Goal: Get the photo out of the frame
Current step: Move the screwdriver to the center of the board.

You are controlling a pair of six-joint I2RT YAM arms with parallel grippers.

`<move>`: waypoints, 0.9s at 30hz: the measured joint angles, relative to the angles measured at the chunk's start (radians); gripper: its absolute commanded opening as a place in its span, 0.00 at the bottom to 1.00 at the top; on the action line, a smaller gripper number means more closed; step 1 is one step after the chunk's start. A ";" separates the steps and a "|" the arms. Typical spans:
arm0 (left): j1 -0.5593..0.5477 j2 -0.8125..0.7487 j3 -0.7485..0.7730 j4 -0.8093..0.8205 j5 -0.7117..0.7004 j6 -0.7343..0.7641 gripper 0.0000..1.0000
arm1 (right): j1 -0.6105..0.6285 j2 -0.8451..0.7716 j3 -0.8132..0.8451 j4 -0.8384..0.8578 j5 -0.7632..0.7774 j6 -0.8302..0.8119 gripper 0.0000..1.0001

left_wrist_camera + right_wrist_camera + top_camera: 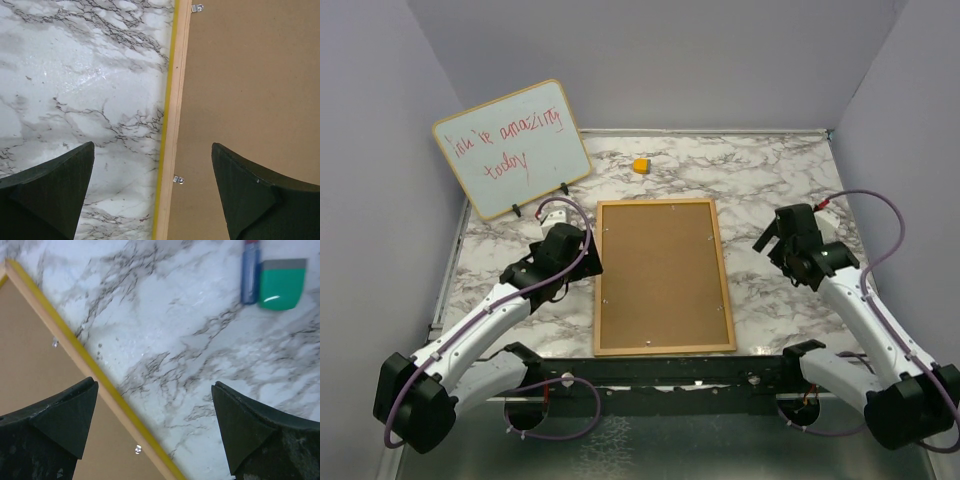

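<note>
Frame (663, 275) face-down mid-bench; left gripper (152, 146), right gripper (155, 385) gape wide, empty, left over its side edge, right over bare table beside it; clips (178, 179) likely need releasing next

Lying flat, back up, in the middle of the marble table (770, 180), long sides running away from the near edge: the frame (663, 275), showing brown board backing, a pale wood rim edged in thin yellow, and small metal clips (178, 179) sitting along the inner edge.
</note>
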State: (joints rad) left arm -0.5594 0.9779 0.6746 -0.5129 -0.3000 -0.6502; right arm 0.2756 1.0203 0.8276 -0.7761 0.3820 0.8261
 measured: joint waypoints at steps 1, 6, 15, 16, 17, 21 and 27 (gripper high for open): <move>0.000 -0.003 0.000 0.000 -0.005 0.005 0.99 | 0.000 -0.017 0.012 -0.021 0.040 0.012 1.00; 0.000 -0.003 0.000 -0.001 -0.035 0.023 0.99 | 0.000 -0.137 0.024 -0.092 0.178 0.057 1.00; 0.000 0.012 0.000 -0.001 -0.053 0.038 0.99 | -0.095 -0.109 0.036 -0.063 0.189 -0.016 0.87; 0.000 0.017 0.000 -0.001 -0.055 0.045 0.99 | -0.153 -0.078 0.040 -0.037 0.148 -0.041 0.87; 0.000 0.021 0.000 -0.002 -0.058 0.050 0.99 | -0.220 -0.047 0.044 -0.011 0.105 -0.069 0.87; 0.000 0.031 0.000 -0.002 -0.065 0.068 0.99 | -0.438 0.077 0.084 0.043 -0.035 -0.156 0.84; 0.000 0.031 0.001 -0.003 -0.066 0.077 0.99 | -0.605 0.302 0.253 0.051 -0.293 -0.227 0.83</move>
State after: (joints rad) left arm -0.5594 1.0088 0.6754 -0.5156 -0.3664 -0.5735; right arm -0.3290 1.3220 1.0801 -0.7250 0.0887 0.5991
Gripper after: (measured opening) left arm 0.990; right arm 0.820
